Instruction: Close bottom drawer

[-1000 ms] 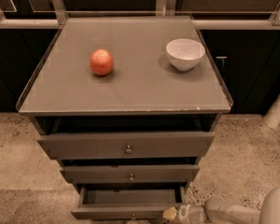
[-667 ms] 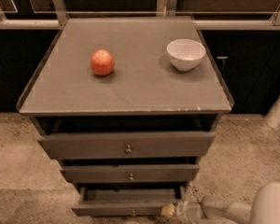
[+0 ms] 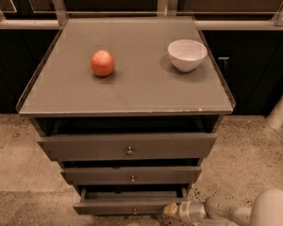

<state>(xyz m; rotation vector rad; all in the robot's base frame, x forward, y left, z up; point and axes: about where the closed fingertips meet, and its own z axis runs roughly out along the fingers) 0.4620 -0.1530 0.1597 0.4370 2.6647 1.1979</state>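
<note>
The bottom drawer [image 3: 127,205] is the lowest and narrowest of three grey-brown drawers in the cabinet. It stands pulled out a little, with its dark inside showing above its front. A tiny knob sits at its centre near the frame's lower edge. My gripper [image 3: 171,209] is at the right end of the drawer's front, touching or almost touching it. The pale arm [image 3: 226,212] reaches in from the lower right.
The top drawer [image 3: 127,146] and middle drawer [image 3: 131,175] sit above. On the cabinet top [image 3: 132,86] are a red-orange fruit [image 3: 103,62] and a white bowl [image 3: 187,54]. A rail [image 3: 132,22] runs behind; a white post [image 3: 280,109] stands right. Speckled floor [image 3: 19,173] surrounds.
The view has not shifted. My gripper stays at the right end of the bottom drawer's front, and the drawer is still pulled out.
</note>
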